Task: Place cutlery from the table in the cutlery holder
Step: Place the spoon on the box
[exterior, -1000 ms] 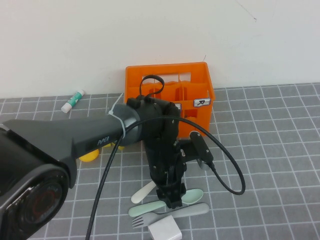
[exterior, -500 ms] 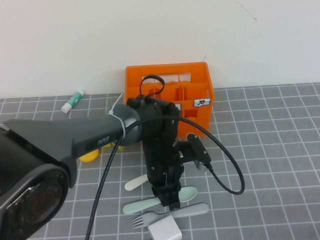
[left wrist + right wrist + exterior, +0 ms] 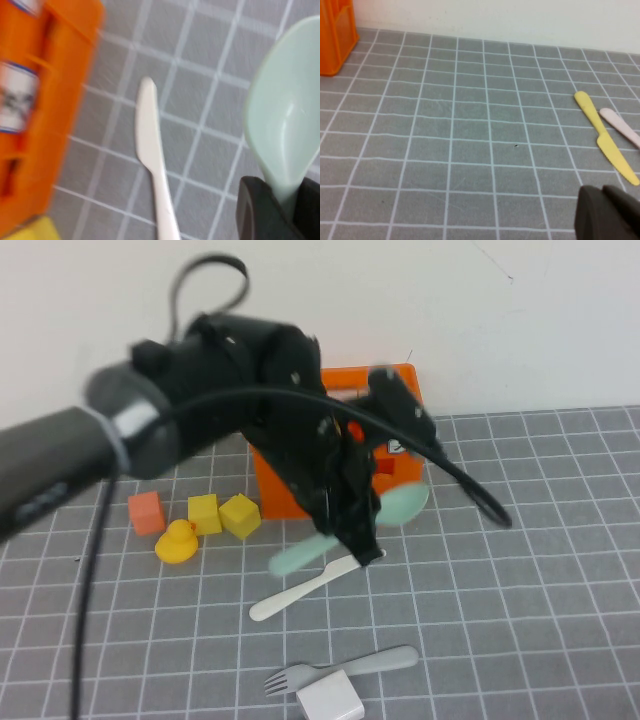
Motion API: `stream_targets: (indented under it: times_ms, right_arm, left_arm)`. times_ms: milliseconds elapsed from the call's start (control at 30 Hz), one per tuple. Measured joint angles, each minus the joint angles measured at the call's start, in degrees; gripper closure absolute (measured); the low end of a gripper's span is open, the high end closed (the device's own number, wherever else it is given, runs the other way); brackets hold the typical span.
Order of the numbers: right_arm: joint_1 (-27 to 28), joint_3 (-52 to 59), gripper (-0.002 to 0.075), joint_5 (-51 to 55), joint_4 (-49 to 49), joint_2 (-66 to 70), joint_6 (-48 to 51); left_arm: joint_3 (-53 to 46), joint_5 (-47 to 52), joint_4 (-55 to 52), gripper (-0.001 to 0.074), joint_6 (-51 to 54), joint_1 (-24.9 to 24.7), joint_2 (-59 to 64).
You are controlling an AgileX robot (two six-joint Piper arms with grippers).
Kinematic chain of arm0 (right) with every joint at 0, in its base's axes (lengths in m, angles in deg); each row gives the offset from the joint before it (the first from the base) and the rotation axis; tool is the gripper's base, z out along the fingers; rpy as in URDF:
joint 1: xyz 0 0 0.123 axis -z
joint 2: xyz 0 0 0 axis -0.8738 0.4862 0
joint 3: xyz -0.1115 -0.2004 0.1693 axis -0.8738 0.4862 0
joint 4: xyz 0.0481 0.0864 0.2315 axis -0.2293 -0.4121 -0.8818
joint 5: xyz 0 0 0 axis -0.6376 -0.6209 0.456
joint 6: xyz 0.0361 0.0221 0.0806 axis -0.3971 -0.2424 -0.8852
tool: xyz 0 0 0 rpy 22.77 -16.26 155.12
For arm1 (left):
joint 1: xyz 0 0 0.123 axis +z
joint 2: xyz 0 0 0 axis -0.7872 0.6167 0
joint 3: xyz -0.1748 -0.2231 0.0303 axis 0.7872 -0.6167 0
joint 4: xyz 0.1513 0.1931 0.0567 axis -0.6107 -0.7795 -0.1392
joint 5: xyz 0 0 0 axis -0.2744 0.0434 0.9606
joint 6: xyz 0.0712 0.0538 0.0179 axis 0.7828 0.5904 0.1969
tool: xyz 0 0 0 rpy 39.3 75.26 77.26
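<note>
My left gripper [image 3: 364, 543] is shut on the pale mint-green spoon [image 3: 404, 504] and holds it in the air, tilted, in front of the orange cutlery holder [image 3: 405, 386]. In the left wrist view the spoon [image 3: 281, 127] rises from between the jaws of the left gripper [image 3: 289, 202], with the holder [image 3: 47, 75] at one side. The cream-white knife [image 3: 303, 589] lies on the table below the spoon and also shows in the left wrist view [image 3: 152, 160]. The grey fork [image 3: 346, 668] lies near the front edge. My right gripper [image 3: 612, 215] is shut and empty, raised over the tiles, out of the high view.
A white block [image 3: 330, 699] touches the fork. An orange cube [image 3: 146, 512], two yellow cubes [image 3: 204, 513] and a yellow duck [image 3: 177, 542] sit left of the holder. A yellow knife [image 3: 608, 145] and a pink piece [image 3: 623, 128] lie near the right gripper.
My left gripper has lifted the mint-green spoon off the table and carried it up and back toward the holder. The knife and fork stay on the table.
</note>
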Motion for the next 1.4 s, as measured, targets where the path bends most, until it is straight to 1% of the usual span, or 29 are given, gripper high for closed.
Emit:
stream_targets:
  times_ms: [300, 400, 500, 567, 600, 633, 667, 767, 800, 900, 933, 1000, 1167, 1400]
  right_arm:
    - [0.0, 0.0, 0.0729, 0.0, 0.0, 0.0, 0.0]
    - [0.0, 0.0, 0.0729, 0.0, 0.0, 0.0, 0.0]
    - [0.0, 0.0, 0.0729, 0.0, 0.0, 0.0, 0.0]
    - [0.0, 0.0, 0.0729, 0.0, 0.0, 0.0, 0.0]
    - [0.0, 0.0, 0.0729, 0.0, 0.0, 0.0, 0.0]
    - [0.0, 0.0, 0.0729, 0.0, 0.0, 0.0, 0.0]
    - [0.0, 0.0, 0.0729, 0.0, 0.0, 0.0, 0.0]
    - [0.0, 0.0, 0.0729, 0.0, 0.0, 0.0, 0.0]
    - [0.0, 0.0, 0.0729, 0.0, 0.0, 0.0, 0.0]
    - [0.0, 0.0, 0.0729, 0.0, 0.0, 0.0, 0.0]
    - [0.0, 0.0, 0.0729, 0.0, 0.0, 0.0, 0.0]
    - [0.0, -0.1, 0.0729, 0.0, 0.0, 0.0, 0.0]
    - [0.0, -0.1, 0.0729, 0.1, 0.0, 0.0, 0.0]
    - [0.0, -0.1, 0.0729, 0.1, 0.0, 0.0, 0.0]
  left_arm:
    - [-0.8, -6.4, 0.2, 0.0638, -2.5, 0.0, -7.4]
    - [-5.5, -10.7, 0.5, 0.0638, -3.7, 0.0, -10.4]
    - [-13.7, -16.2, 0.6, 0.0638, -5.8, 0.0, -14.9]
    - [-20.9, -22.5, 0.6, 0.0638, -7.5, 0.0, -19.3]
    - [-24.7, -27.1, 0.6, 0.0638, -8.9, 0.0, -21.7]
    - [-29.1, -34.2, 0.7, 0.0638, -10.7, 0.0, -24.8]
    - [-31.2, -38.4, 0.9, 0.0638, -12.5, 0.0, -26.2]
    - [-40.0, -61.9, 3.6, 0.0638, -19.2, 0.0, -30.9]
    - [-43.0, -73.3, 5.7, 0.0638, -21.9, 0.0, -31.5]
    - [-47.3, -88.1, 11.2, 0.0638, -24.4, 0.0, -31.1]
    - [-47.9, -91.3, 12.9, 0.0638, -24.8, 0.0, -30.2]
    - [-48.3, -94.5, 14.5, 0.0638, -25.1, 0.1, -28.3]
    - [-47.8, -100.5, 12.6, 0.0638, -25.8, 0.1, -22.5]
    - [-44.0, -106.5, 8.9, 0.0638, -35.4, 0.1, -14.6]
